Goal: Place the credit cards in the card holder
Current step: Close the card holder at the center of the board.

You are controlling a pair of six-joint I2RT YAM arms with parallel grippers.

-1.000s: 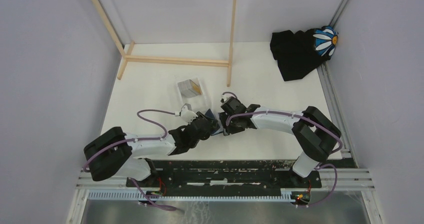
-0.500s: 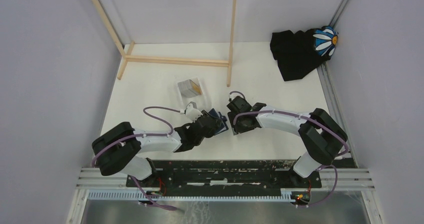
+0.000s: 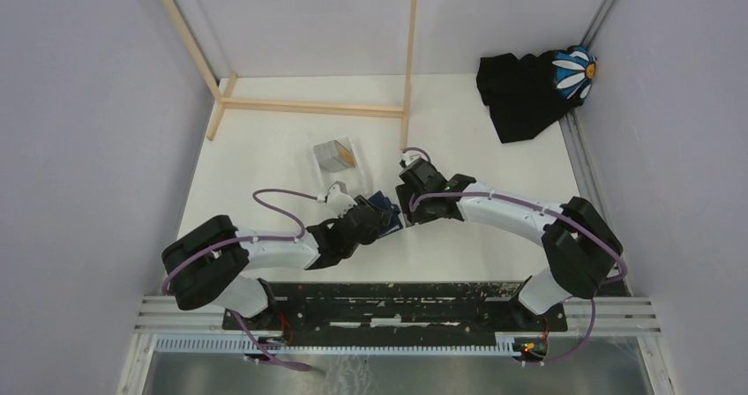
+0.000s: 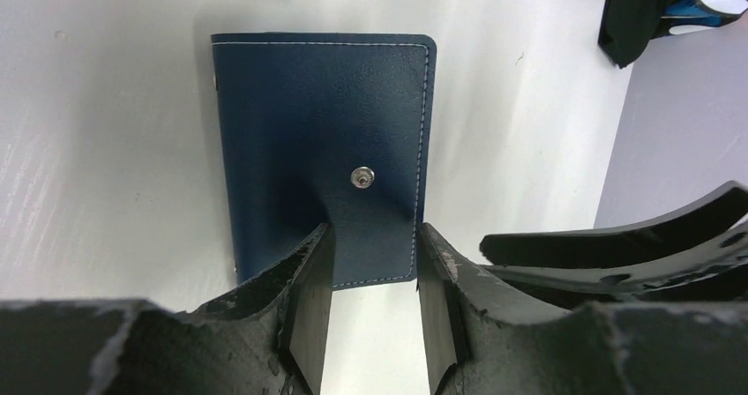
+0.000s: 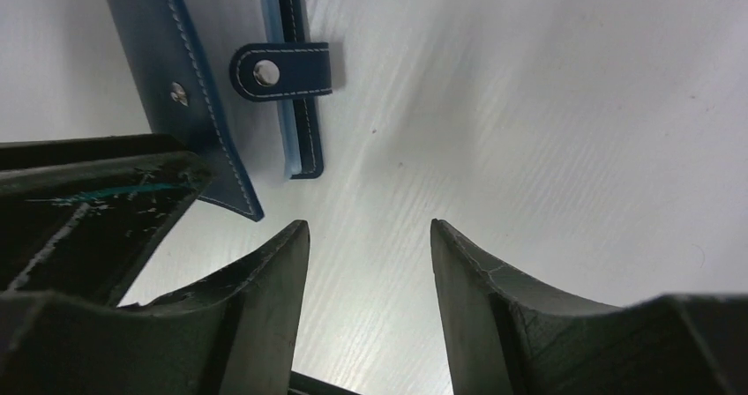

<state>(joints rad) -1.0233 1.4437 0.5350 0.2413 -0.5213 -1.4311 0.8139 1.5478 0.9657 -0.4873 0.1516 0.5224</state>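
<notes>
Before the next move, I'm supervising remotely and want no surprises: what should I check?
1. Grip: left end effector pinches the card holder by its flap: no.
2. Holder's strap unsnapped: ok.
3. The right end effector open and empty: ok.
4. The credit cards located, in the clear box: ok.
5. The pockets facing up for loading: cannot tell.

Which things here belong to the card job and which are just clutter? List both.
Job: card holder; credit cards in the clear box.
Lying about: wooden frame; black cloth; daisy-print item.
</notes>
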